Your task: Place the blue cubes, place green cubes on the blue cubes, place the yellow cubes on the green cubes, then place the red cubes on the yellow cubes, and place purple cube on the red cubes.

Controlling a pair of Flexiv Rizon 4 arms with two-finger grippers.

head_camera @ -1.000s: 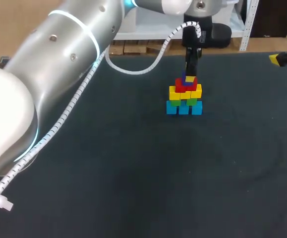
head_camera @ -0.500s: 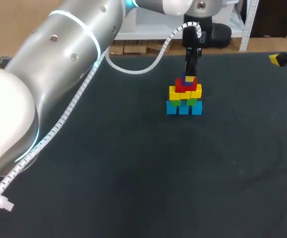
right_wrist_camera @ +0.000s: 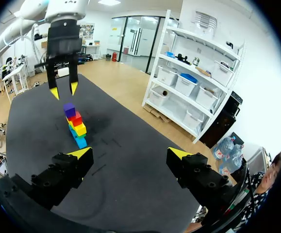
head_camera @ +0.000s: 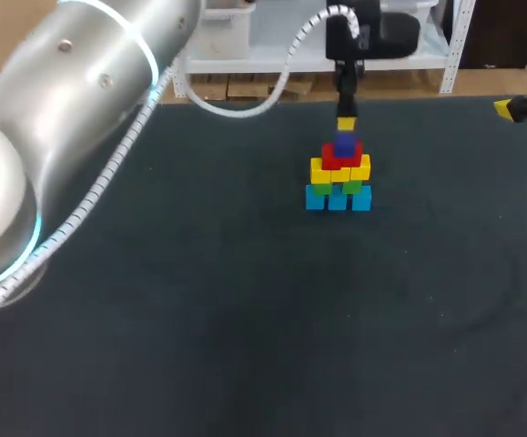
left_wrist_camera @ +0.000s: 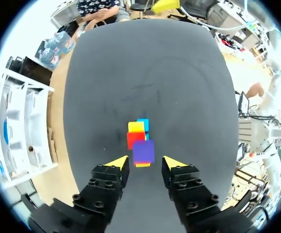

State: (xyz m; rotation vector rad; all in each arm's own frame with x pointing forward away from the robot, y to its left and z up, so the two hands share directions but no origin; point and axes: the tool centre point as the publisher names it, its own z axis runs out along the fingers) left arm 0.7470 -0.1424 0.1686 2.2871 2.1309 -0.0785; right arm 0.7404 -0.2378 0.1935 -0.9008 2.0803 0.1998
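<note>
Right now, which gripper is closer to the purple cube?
Left. The left gripper hangs open just above the purple cube; the right gripper sits open, far off to the side.

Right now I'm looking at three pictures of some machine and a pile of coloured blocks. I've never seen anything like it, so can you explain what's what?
This is a robot with two arms at a dark table. One picture looks down from above and behind it. The two round ones come from a camera on each wrist, looking out along the fingers. On the table stands a small pyramid: blue cubes at the bottom, then green cubes, yellow cubes, red cubes and one purple cube on top. The left arm's tool hangs open just above the purple cube, holding nothing. The right arm's tool sits off at the table's side, also open and empty.
</note>
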